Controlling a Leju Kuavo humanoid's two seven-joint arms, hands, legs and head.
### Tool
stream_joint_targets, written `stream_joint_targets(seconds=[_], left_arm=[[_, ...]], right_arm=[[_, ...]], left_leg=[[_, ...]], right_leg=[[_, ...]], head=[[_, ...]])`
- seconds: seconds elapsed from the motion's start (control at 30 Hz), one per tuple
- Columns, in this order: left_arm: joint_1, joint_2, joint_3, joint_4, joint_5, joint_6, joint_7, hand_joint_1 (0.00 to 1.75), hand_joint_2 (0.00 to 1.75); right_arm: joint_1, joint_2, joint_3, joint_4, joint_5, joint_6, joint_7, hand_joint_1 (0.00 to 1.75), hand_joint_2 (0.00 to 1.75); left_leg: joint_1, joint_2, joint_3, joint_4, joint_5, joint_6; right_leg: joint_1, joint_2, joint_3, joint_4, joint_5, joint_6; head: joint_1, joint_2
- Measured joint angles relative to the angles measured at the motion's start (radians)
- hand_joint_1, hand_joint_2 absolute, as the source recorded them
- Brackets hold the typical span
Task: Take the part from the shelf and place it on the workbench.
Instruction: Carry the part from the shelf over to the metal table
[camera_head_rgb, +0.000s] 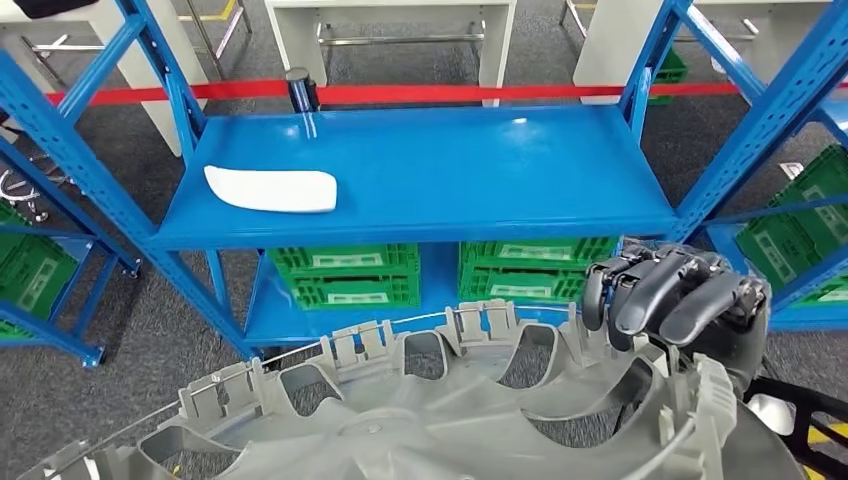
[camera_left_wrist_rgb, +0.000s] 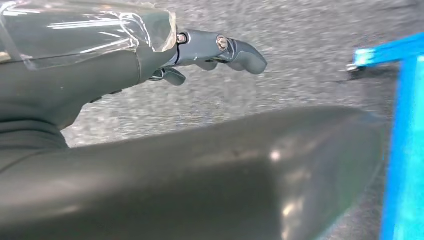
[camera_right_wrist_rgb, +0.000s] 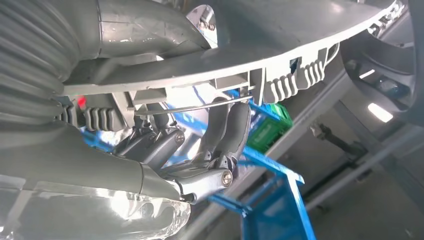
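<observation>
Grey plastic part (camera_head_rgb: 440, 420), big round wheel-cover w/ clips round its rim, sits low in head view, in front of the blue shelf (camera_head_rgb: 420, 170). Left of shelf centre, white curved piece (camera_head_rgb: 272, 189) lies on the top deck; dark cylinder (camera_head_rgb: 301, 90) at deck's back edge. Green crates (camera_head_rgb: 345, 275) under the deck. Left hand (camera_left_wrist_rgb: 215, 50): fingers straight, grasping nothing, over grey carpet. Right hand (camera_head_rgb: 675, 290), right of shelf centre, fingers curled over the part's rim, gripping it.
</observation>
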Motion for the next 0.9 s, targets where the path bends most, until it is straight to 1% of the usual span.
stream_joint_targets(seconds=[0.03, 0.07, 0.1, 0.13, 0.17, 0.2, 0.23, 0.3, 0.33, 0.37, 0.4, 0.43, 0.47, 0.5, 0.53, 0.57, 0.6, 0.63, 0.67, 0.7, 0.73, 0.77, 0.8, 0.83, 0.87, 0.9], left_arm=[[0.004, -0.001, -0.003, -0.002, 0.004, -0.002, 0.013, 0.0, 0.0], [0.008, -0.001, -0.006, -0.004, 0.007, -0.004, 0.024, 0.0, 0.0], [0.011, -0.001, -0.009, -0.006, 0.009, -0.004, 0.031, 0.0, 0.0], [0.012, -0.001, -0.011, -0.006, 0.011, -0.005, 0.034, 0.0, 0.0], [0.013, -0.001, -0.011, -0.006, 0.011, -0.005, 0.035, 0.0, 0.0], [0.015, -0.001, -0.014, -0.007, 0.013, -0.004, 0.04, 0.0, 0.0], [0.02, -0.001, -0.018, -0.008, 0.019, -0.002, 0.051, 0.0, 0.0], [0.041, -0.002, -0.042, -0.014, 0.053, 0.008, 0.087, 0.0, 0.0], [0.052, -0.002, -0.057, -0.018, 0.079, 0.016, 0.107, 0.0, 0.0], [0.065, -0.002, -0.075, -0.024, 0.111, 0.024, 0.128, 0.0, 0.0], [0.077, -0.002, -0.091, -0.031, 0.145, 0.031, 0.148, 0.0, 0.0], [0.091, -0.003, -0.111, -0.04, 0.186, 0.039, 0.172, 0.0, 0.0], [0.107, -0.003, -0.134, -0.051, 0.228, 0.046, 0.194, 0.0, 0.0], [0.122, -0.003, -0.159, -0.064, 0.266, 0.053, 0.215, 0.0, 0.0], [0.135, -0.004, -0.184, -0.076, 0.297, 0.059, 0.232, 0.0, 0.0], [0.144, -0.004, -0.206, -0.086, 0.318, 0.064, 0.244, 0.0, 0.0], [0.152, -0.003, -0.226, -0.096, 0.333, 0.068, 0.254, 0.0, 0.0], [0.157, -0.003, -0.243, -0.105, 0.342, 0.071, 0.26, 0.0, 0.0], [0.162, -0.004, -0.258, -0.112, 0.348, 0.073, 0.265, 0.0, 0.0], [0.166, -0.004, -0.271, -0.12, 0.352, 0.074, 0.269, 0.0, 0.0], [0.169, -0.004, -0.281, -0.127, 0.354, 0.073, 0.27, 0.0, 0.0], [0.169, -0.004, -0.288, -0.135, 0.355, 0.07, 0.27, 0.0, 0.0], [0.168, -0.004, -0.294, -0.143, 0.355, 0.067, 0.27, 0.0, 0.0], [0.167, -0.003, -0.298, -0.151, 0.354, 0.064, 0.268, 0.0, 0.0], [0.166, -0.003, -0.3, -0.158, 0.353, 0.061, 0.267, 0.0, 0.0], [0.167, -0.002, -0.301, -0.163, 0.35, 0.058, 0.264, 0.0, 0.0]], right_arm=[[0.005, -0.006, -0.003, 0.002, -0.012, 0.01, 0.003, 1.75, 1.75], [0.01, -0.011, -0.006, 0.003, -0.022, 0.019, 0.005, 1.75, 1.75], [0.013, -0.014, -0.008, 0.004, -0.028, 0.024, 0.005, 1.75, 1.75], [0.015, -0.015, -0.01, 0.004, -0.03, 0.027, 0.005, 1.75, 1.75], [0.015, -0.015, -0.01, 0.004, -0.031, 0.027, 0.005, 1.75, 1.75], [0.019, -0.017, -0.012, 0.004, -0.033, 0.031, 0.005, 1.75, 1.75], [0.025, -0.02, -0.016, 0.004, -0.036, 0.038, 0.006, 1.75, 1.75], [0.046, -0.025, -0.031, 0.004, -0.041, 0.058, 0.011, 1.75, 1.75], [0.055, -0.027, -0.038, 0.003, -0.041, 0.066, 0.017, 1.75, 1.75], [0.064, -0.026, -0.044, 0.003, -0.042, 0.071, 0.024, 1.75, 1.75], [0.069, -0.024, -0.049, 0.002, -0.044, 0.075, 0.033, 1.75, 1.75], [0.075, -0.021, -0.053, 0.001, -0.047, 0.078, 0.042, 1.75, 1.75], [0.08, -0.017, -0.057, -0.002, -0.05, 0.08, 0.051, 1.75, 1.75], [0.086, -0.012, -0.061, -0.005, -0.052, 0.083, 0.06, 1.75, 1.75], [0.093, -0.007, -0.065, -0.008, -0.053, 0.086, 0.068, 1.75, 1.75], [0.099, -0.002, -0.068, -0.011, -0.053, 0.089, 0.074, 1.75, 1.75], [0.105, 0.004, -0.072, -0.014, -0.054, 0.093, 0.079, 1.75, 1.75], [0.111, 0.009, -0.076, -0.015, -0.053, 0.097, 0.082, 1.75, 1.75], [0.114, 0.014, -0.08, -0.015, -0.051, 0.1, 0.084, 1.75, 1.75], [0.116, 0.019, -0.083, -0.016, -0.046, 0.103, 0.086, 1.75, 1.75], [0.117, 0.023, -0.086, -0.017, -0.035, 0.105, 0.085, 1.75, 1.75], [0.117, 0.026, -0.089, -0.018, -0.019, 0.108, 0.083, 1.75, 1.75], [0.117, 0.027, -0.091, -0.02, 0.0, 0.111, 0.079, 1.75, 1.75], [0.117, 0.027, -0.094, -0.022, 0.019, 0.113, 0.075, 1.75, 1.75], [0.117, 0.028, -0.095, -0.023, 0.033, 0.116, 0.07, 1.75, 1.75], [0.117, 0.027, -0.096, -0.023, 0.041, 0.117, 0.066, 1.75, 1.75]], left_leg=[[0.0, 0.0, -0.017, 0.001, 0.012, -0.001], [0.0, 0.001, -0.029, 0.003, 0.021, -0.002], [0.0, 0.001, -0.038, 0.004, 0.027, -0.003], [0.001, 0.001, -0.042, 0.005, 0.029, -0.003], [0.001, 0.001, -0.043, 0.005, 0.03, -0.004], [0.001, 0.001, -0.052, 0.008, 0.035, -0.005], [0.003, 0.002, -0.07, 0.016, 0.043, -0.01], [0.006, 0.001, -0.119, 0.049, 0.063, -0.027], [0.008, 0.0, -0.136, 0.064, 0.072, -0.036], [0.009, -0.001, -0.143, 0.072, 0.08, -0.043], [0.013, -0.001, -0.145, 0.074, 0.082, -0.048], [0.016, -0.003, -0.15, 0.082, 0.067, -0.054], [0.019, -0.004, -0.157, 0.106, 0.032, -0.06], [0.021, -0.005, -0.167, 0.15, -0.02, -0.065], [0.021, -0.005, -0.178, 0.209, -0.079, -0.069], [0.021, -0.005, -0.188, 0.274, -0.124, -0.072], [0.021, -0.005, -0.191, 0.328, -0.147, -0.073], [0.021, -0.005, -0.183, 0.357, -0.146, -0.071], [0.021, -0.005, -0.159, 0.354, -0.127, -0.068], [0.02, -0.003, -0.117, 0.316, -0.101, -0.064], [0.017, 0.006, -0.06, 0.249, -0.087, -0.057], [0.012, 0.02, -0.001, 0.168, -0.089, -0.05], [0.006, 0.031, 0.044, 0.102, -0.098, -0.043], [-0.001, 0.039, 0.068, 0.059, -0.11, -0.037], [-0.007, 0.037, 0.073, 0.04, -0.113, -0.031], [-0.01, 0.03, 0.065, 0.035, -0.101, -0.024]], right_leg=[[-0.002, 0.0, -0.014, 0.062, -0.032, 0.001], [-0.004, 0.0, -0.022, 0.107, -0.051, 0.005], [-0.005, 0.0, -0.026, 0.135, -0.058, 0.008], [-0.006, 0.0, -0.026, 0.145, -0.057, 0.011], [-0.006, 0.0, -0.026, 0.146, -0.056, 0.012], [-0.009, 0.0, -0.014, 0.138, -0.044, 0.02], [-0.013, 0.0, 0.023, 0.098, -0.021, 0.034], [-0.017, 0.001, 0.127, -0.042, -0.006, 0.046], [-0.016, 0.002, 0.165, -0.102, -0.01, 0.041], [-0.012, 0.003, 0.177, -0.128, -0.021, 0.028], [-0.013, 0.003, 0.171, -0.128, -0.016, 0.019], [-0.012, 0.002, 0.164, -0.127, -0.007, 0.01], [-0.013, 0.001, 0.155, -0.127, 0.003, 0.001], [-0.014, 0.0, 0.143, -0.128, 0.015, -0.006], [-0.013, 0.0, 0.13, -0.127, 0.027, -0.009], [-0.011, 0.0, 0.117, -0.126, 0.039, -0.01], [-0.01, 0.0, 0.104, -0.126, 0.051, -0.009], [-0.008, -0.001, 0.089, -0.125, 0.063, -0.008], [-0.007, -0.002, 0.076, -0.125, 0.075, -0.007], [-0.005, -0.005, 0.062, -0.125, 0.085, -0.007], [-0.004, -0.009, 0.053, -0.124, 0.095, -0.006], [-0.002, -0.013, 0.047, -0.124, 0.104, -0.003], [-0.002, -0.018, 0.044, -0.125, 0.112, 0.002], [-0.004, -0.025, 0.044, -0.127, 0.119, 0.008], [-0.006, -0.032, 0.044, -0.13, 0.127, 0.016], [-0.007, -0.038, 0.044, -0.134, 0.136, 0.024]], head=[[0.0, 0.0], [0.0, 0.0], [0.0, 0.0], [0.0, 0.0], [0.0, 0.0], [0.0, 0.0], [0.0, 0.0], [-0.003, 0.0], [-0.005, 0.0], [-0.006, 0.0], [-0.006, 0.0], [-0.007, 0.0], [-0.007, 0.0], [-0.008, 0.0], [-0.009, 0.0], [-0.009, 0.0], [-0.009, 0.0], [-0.009, 0.0], [-0.009, 0.0], [-0.009, 0.0], [-0.01, 0.0], [-0.009, 0.0], [-0.009, 0.0], [-0.009, 0.0], [-0.01, 0.0], [-0.011, 0.0]])
